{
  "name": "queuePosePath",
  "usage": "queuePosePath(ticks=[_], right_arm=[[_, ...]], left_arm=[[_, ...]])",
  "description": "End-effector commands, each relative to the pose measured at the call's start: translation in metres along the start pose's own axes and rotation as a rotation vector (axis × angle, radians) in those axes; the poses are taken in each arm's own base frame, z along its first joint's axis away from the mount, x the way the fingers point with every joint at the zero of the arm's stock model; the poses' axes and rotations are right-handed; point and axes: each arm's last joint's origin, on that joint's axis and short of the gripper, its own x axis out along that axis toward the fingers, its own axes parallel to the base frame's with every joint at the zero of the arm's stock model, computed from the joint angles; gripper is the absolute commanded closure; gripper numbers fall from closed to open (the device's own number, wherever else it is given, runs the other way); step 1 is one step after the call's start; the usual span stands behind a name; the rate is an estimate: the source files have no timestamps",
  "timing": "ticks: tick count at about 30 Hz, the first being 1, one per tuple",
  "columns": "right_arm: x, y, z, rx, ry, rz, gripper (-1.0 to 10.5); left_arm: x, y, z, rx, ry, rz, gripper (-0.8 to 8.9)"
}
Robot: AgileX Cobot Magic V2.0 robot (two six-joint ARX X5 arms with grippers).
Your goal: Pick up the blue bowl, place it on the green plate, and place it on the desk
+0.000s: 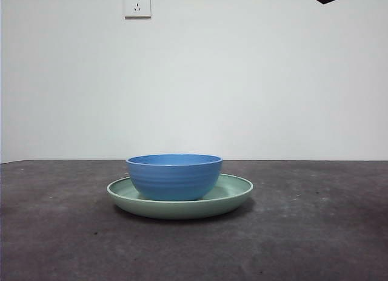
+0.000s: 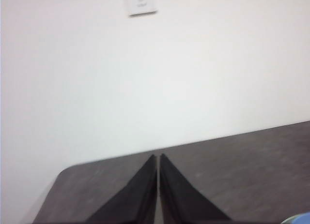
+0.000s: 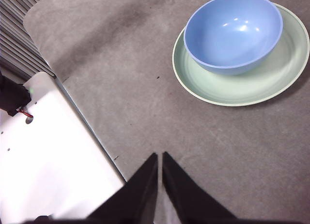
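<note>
On my front feed the desk (image 1: 60,232) runs matte and mottled grey-brown. At its middle sits the plate (image 1: 233,193), wide, shallow, glossy mint with a low rim, and the bowl (image 1: 174,176) rests upright inside it, round, glossy blue, faintly ridged. A socket (image 1: 137,3) hangs on the white wall. The left gripper (image 2: 158,158) has its 2 tapered black jaws clenched, holding nothing, facing the wall. The right gripper (image 3: 159,156) is likewise clenched and unladen, well apart from the plate.
</note>
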Motion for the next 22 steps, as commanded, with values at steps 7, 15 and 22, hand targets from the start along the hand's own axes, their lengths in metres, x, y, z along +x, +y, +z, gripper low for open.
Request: queuePosePath(ticks=[7, 15, 22], right_arm=[[0.001, 0.001, 0.002, -0.015, -0.004, 0.006, 9.4], [0.001, 0.001, 0.002, -0.015, -0.004, 0.006, 9.4], [0.001, 0.001, 0.002, -0.015, -0.004, 0.006, 9.4]], left_arm=[[-0.009, -0.004, -0.078, -0.005, 0.096, 0.074, 8.04], [-0.014, -0.010, -0.121, -0.013, 0.151, 0.071, 8.04], [-0.015, -0.013, -0.143, -0.046, 0.183, 0.069, 8.04]])
